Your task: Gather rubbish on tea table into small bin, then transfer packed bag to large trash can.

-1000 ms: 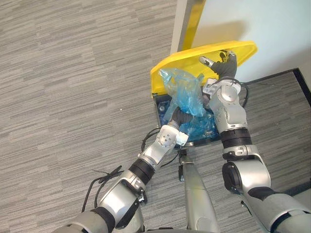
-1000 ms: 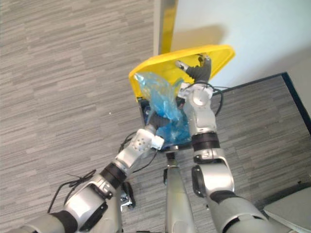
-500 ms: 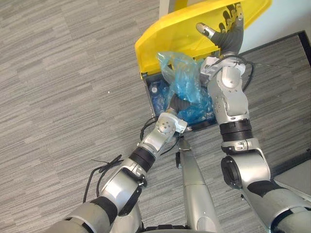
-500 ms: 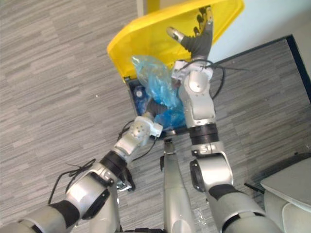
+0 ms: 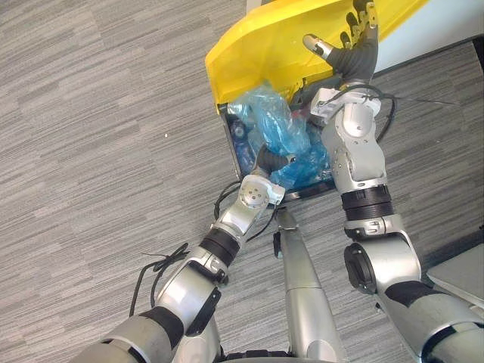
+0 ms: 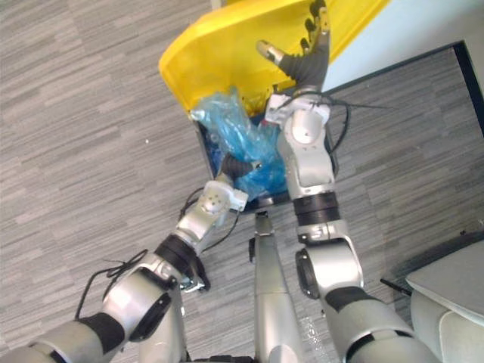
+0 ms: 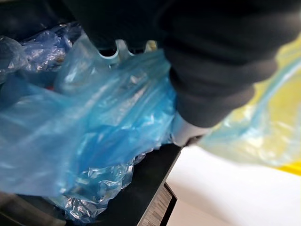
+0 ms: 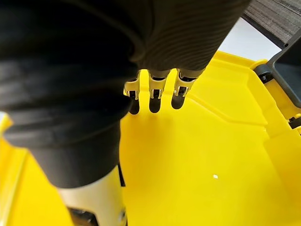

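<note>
Grey striped carpet point(image 5: 98, 151) surrounds a large trash can point(image 5: 231, 147) with a dark body and a yellow lid point(image 5: 257, 45), set against a pale wall point(image 5: 454, 29).

Right hand point(image 5: 354, 47): its fingers point(image 8: 154, 88) are straight and laid flat against the inner face of the lid, propping it open above the can's far edge.

Left hand point(image 5: 274, 162): it reaches over the can's near rim into the mouth. Its fingers are buried in blue film, so whether they grip or have let go cannot be told.

Packed blue bag point(image 5: 274, 127): it bulges from the can's mouth, with its top above the rim and close under the lid. Its lower part sits inside among more blue plastic.

The step in hand appears to be seating the bag in the can. The lid is best held wide until the bag lies wholly below the rim. The left hand should carry the bag down toward the middle of the opening, away from the near left corner. It should release only once the weight rests inside. Thin film may snag on the fingers, so the hand should withdraw slowly and straight.
</note>
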You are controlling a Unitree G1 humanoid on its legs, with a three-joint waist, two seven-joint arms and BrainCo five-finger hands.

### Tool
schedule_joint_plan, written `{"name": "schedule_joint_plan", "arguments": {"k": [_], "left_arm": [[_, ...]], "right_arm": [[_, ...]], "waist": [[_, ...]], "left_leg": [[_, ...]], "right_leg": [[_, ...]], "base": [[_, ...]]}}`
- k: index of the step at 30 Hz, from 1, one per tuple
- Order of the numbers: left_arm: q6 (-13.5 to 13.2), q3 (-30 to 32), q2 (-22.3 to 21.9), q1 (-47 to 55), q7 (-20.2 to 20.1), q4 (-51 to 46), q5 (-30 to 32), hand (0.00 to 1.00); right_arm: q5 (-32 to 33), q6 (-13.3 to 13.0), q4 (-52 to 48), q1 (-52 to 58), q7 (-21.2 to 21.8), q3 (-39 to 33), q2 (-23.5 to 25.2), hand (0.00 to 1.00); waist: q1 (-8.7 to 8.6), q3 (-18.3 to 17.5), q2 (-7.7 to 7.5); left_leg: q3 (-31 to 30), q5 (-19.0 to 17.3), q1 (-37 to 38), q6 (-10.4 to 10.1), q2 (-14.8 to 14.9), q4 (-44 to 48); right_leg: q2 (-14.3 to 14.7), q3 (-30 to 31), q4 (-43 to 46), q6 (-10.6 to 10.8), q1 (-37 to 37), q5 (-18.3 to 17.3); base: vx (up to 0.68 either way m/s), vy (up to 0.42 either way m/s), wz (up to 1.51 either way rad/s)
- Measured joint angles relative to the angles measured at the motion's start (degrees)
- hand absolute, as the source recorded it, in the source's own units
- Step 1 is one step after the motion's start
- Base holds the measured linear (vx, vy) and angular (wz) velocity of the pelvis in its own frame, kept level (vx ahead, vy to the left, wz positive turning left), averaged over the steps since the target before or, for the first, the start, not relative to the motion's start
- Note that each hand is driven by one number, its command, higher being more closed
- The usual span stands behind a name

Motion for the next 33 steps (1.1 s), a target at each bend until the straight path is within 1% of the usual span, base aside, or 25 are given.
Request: {"name": "schedule_joint_plan", "arguments": {"k": [2, 8, 12, 13, 17, 20, 21, 24, 26, 29, 30, 33], "left_arm": [[0.00, -0.05, 0.01, 0.01, 0.00, -0.15, -0.04, 0.00], [-0.22, -0.80, 0.09, 1.66, 0.01, -5.06, -0.37, 0.00], [-0.29, -1.10, 0.14, 4.55, -0.12, -8.58, -2.42, 0.00], [-0.52, -1.26, 0.20, 6.39, -0.33, -11.50, -2.80, 0.00], [-0.73, -1.90, 0.87, 9.54, -1.48, -16.56, -4.12, 0.00], [-0.89, -3.43, 2.61, 12.24, -2.64, -20.31, -4.54, 0.00], [-1.03, -4.03, 3.26, 13.40, -3.00, -22.03, -4.59, 0.00], [-1.76, -3.92, 4.89, 17.54, -4.22, -26.00, -5.51, 0.00], [-1.83, -3.88, 5.70, 20.32, -5.03, -27.08, -6.10, 0.00], [-1.84, -3.67, 7.04, 24.88, -6.31, -28.87, -6.95, 0.00], [-1.84, -2.79, 7.54, 28.18, -7.31, -29.16, -7.22, 0.00], [-1.85, -0.79, 7.74, 32.64, -8.19, -29.24, -8.72, 0.00]], "right_arm": [[0.00, 0.22, 0.02, 0.01, 0.00, -0.02, -0.01, 0.00], [-0.02, 0.33, 0.02, 0.36, 0.16, 0.03, 0.02, 0.00], [-0.15, 0.34, -0.07, 3.22, 0.65, -0.31, 0.03, 0.00], [-0.26, 0.37, -1.16, 5.37, 0.93, -0.80, 0.06, 0.00], [-2.44, 0.53, -4.23, 9.90, 1.58, -1.91, 0.08, 0.00], [-2.92, 0.58, -4.93, 13.26, 2.55, -2.86, 0.03, 0.00], [-3.96, 0.66, -5.92, 15.23, 2.83, -3.41, 0.03, 0.00], [-4.65, 0.82, -6.63, 20.41, 3.63, -3.95, 0.05, 0.00], [-5.15, 0.90, -6.63, 23.61, 4.22, -4.34, 0.04, 0.00], [-6.78, 1.09, -6.65, 28.04, 5.23, -4.39, 0.06, 0.00], [-6.83, 1.43, -6.64, 31.06, 5.84, -4.35, 0.12, 0.00], [-6.87, 1.66, -6.61, 34.04, 6.77, -4.32, 0.29, 0.00]], "waist": [[0.00, 0.00, 0.00], [0.11, -0.05, 0.03], [0.48, -0.09, 0.05], [0.65, -0.16, 0.13], [1.58, -0.21, 0.21], [2.08, -0.23, 0.20], [2.29, -0.25, 0.22], [2.73, -0.53, 0.27], [3.13, -1.52, 0.58], [3.43, -2.04, 0.77], [3.91, -3.66, 0.87], [4.10, -4.08, 1.09]], "left_leg": [[-0.08, -0.01, -0.02, 0.02, 0.01, 0.53], [-0.44, -0.14, -0.13, 0.27, -0.38, 1.65], [-1.24, -0.24, 1.55, 0.50, -0.49, 1.53], [-1.47, -0.23, 2.54, 0.52, -0.62, 1.34], [-1.48, -0.09, 3.93, 0.69, -0.97, 0.81], [-1.47, 0.33, 5.83, 0.57, -1.59, -0.32], [-1.55, 0.87, 6.82, 0.64, -2.05, -1.18], [-2.17, 1.67, 9.65, 0.50, -2.92, -3.43], [-2.68, 2.28, 10.76, 0.40, -3.14, -4.72], [-3.43, 2.90, 13.18, 0.21, -3.69, -6.57], [-3.50, 3.31, 13.83, 0.12, -3.97, -7.57], [-3.68, 3.73, 15.87, 0.00, -4.20, -8.76]], "right_leg": [[-0.01, 0.04, 0.42, -0.01, 0.00, -0.01], [-0.42, 0.10, 1.15, 0.24, 0.27, 0.16], [-0.49, -0.43, 1.11, 0.36, 2.36, 0.24], [-0.68, -0.61, 1.04, 0.33, 3.45, 0.21], [-1.06, -0.54, 0.69, 0.32, 4.85, 0.22], [-1.47, -0.64, 0.52, 0.23, 6.45, 0.14], [-1.92, -0.74, 0.44, 0.24, 7.29, -0.04], [-2.74, -1.65, -0.34, -0.34, 10.19, -0.51], [-3.09, -2.31, -1.21, -0.40, 11.67, -0.54], [-3.64, -3.20, -1.62, -0.61, 14.12, -1.06], [-3.95, -3.31, -1.62, -0.71, 14.42, -1.30], [-4.16, -3.68, -1.78, -0.91, 16.25, -1.68]], "base": [[0.00, 0.000, 0.00], [-0.05, -0.022, 0.04], [-0.05, -0.046, 0.06], [-0.05, -0.049, 0.07], [-0.04, -0.041, 0.05], [-0.01, -0.045, 0.06], [0.00, -0.044, 0.13], [0.01, -0.064, 0.18], [0.02, -0.064, 0.19], [0.01, -0.058, 0.17], [0.02, -0.058, 0.12], [0.03, -0.055, 0.09]]}}
